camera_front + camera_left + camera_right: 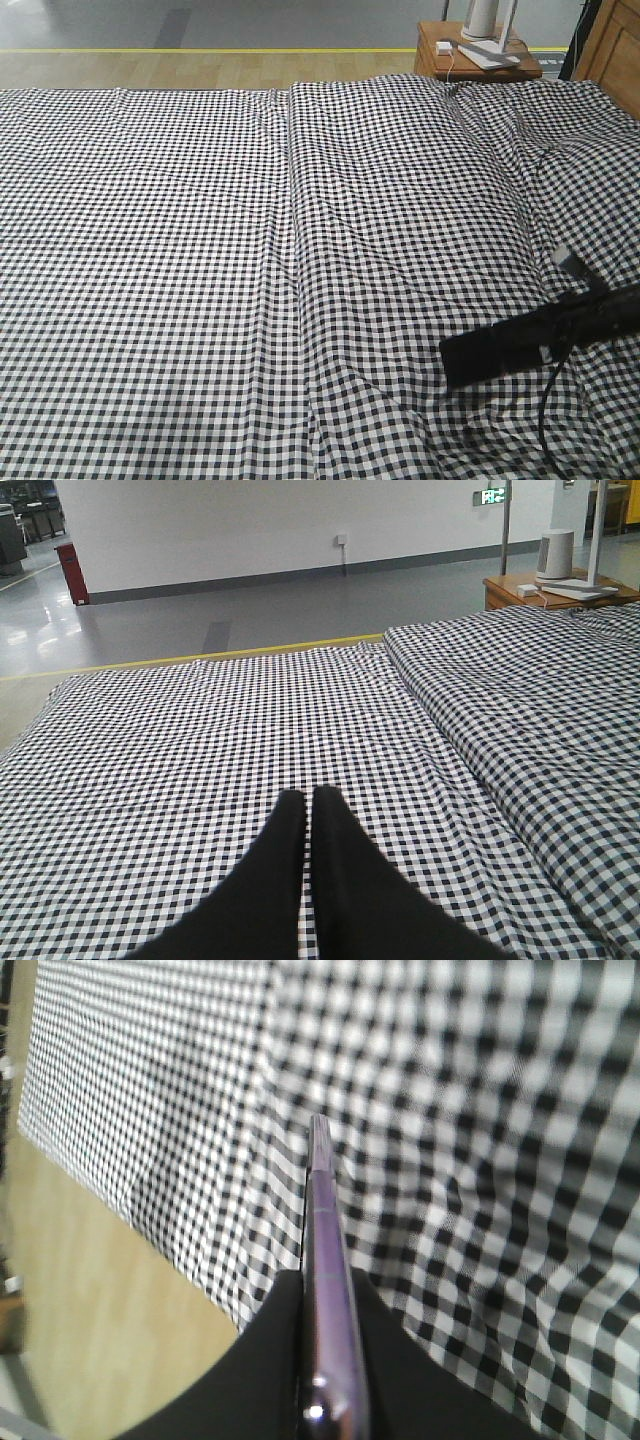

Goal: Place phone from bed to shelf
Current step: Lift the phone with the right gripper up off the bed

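While clamping the phone (320,1190) edge-on in the right gripper (328,1310), squeeze firmly, lift clear of the bed (480,1160) beneath, and leave the closed, empty left gripper (308,805) parked.

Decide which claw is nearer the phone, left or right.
Right. The right claw is clamped on the phone, seen edge-on in its grip. The left claw is shut over the bed, with no phone in its view.

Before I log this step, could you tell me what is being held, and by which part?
The right gripper clamps the slim black, pinkish-edged smartphone across its flat faces at one end; the left gripper is shut on nothing.
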You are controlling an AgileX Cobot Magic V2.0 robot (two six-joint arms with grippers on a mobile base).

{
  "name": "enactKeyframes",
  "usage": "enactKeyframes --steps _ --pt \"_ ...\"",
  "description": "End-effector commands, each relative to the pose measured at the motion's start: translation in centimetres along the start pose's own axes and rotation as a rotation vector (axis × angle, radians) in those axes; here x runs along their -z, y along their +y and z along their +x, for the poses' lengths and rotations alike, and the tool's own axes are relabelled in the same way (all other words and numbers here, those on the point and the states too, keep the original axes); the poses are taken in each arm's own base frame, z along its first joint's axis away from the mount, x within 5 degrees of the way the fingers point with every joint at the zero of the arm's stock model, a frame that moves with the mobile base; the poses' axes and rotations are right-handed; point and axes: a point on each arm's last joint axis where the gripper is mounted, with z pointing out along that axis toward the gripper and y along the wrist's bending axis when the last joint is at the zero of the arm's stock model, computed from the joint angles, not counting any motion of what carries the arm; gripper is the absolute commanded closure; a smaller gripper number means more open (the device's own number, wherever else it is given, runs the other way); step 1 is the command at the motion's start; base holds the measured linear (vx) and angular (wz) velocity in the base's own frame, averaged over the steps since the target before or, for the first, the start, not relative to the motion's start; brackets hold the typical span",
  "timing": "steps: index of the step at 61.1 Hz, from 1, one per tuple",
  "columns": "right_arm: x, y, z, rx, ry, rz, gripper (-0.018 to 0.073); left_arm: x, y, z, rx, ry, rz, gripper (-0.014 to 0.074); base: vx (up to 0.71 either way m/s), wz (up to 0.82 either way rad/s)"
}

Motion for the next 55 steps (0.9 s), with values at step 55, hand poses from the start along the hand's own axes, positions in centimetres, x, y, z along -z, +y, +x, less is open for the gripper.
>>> enactKeyframes --steps 55 --pt "9.1 35.5 0.4 0.65 -0.236 -0.158 0.056 0.3 0.1 -1.5 0.009 -0.1 -0.003 0.0596 0.0 0.0"
